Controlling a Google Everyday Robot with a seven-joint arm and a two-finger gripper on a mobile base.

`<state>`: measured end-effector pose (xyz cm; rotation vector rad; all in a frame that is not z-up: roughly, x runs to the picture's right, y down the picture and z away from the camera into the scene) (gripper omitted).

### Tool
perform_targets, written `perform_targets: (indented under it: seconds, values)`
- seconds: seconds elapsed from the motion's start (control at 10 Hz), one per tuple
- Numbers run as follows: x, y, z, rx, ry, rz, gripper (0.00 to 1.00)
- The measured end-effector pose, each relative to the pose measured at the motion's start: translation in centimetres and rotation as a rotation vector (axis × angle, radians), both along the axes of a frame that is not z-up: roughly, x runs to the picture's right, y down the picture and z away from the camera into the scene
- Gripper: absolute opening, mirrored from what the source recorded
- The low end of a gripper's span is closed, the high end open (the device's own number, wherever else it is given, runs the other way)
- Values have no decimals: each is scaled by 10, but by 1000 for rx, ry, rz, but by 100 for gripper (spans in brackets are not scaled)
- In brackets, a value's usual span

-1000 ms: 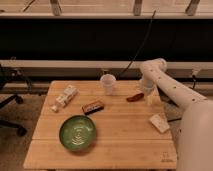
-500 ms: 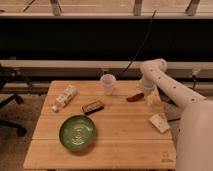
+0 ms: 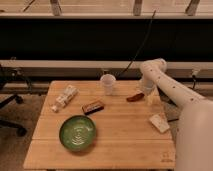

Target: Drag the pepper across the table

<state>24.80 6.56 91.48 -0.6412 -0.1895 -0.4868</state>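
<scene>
The pepper [image 3: 134, 97] is a small reddish-brown curved item lying on the light wooden table [image 3: 115, 135] near its far right edge. My white arm reaches in from the right, and my gripper [image 3: 148, 95] hangs just to the right of the pepper, a little above table height.
A clear cup [image 3: 107, 83] stands left of the pepper. A brown-and-orange bar [image 3: 93, 106], a white packet [image 3: 65, 96] and a green bowl [image 3: 77, 132] lie to the left. A pale sponge-like piece [image 3: 159, 122] lies near the right edge. A dark chair [image 3: 10, 107] stands at left.
</scene>
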Motion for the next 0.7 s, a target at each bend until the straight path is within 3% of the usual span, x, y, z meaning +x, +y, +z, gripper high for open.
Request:
perform_targets:
  seconds: [0.5,0.7]
  values:
    - [-2,2,2,0,-12,-6,80]
    - [-21,4,8,11,-33,-11,80]
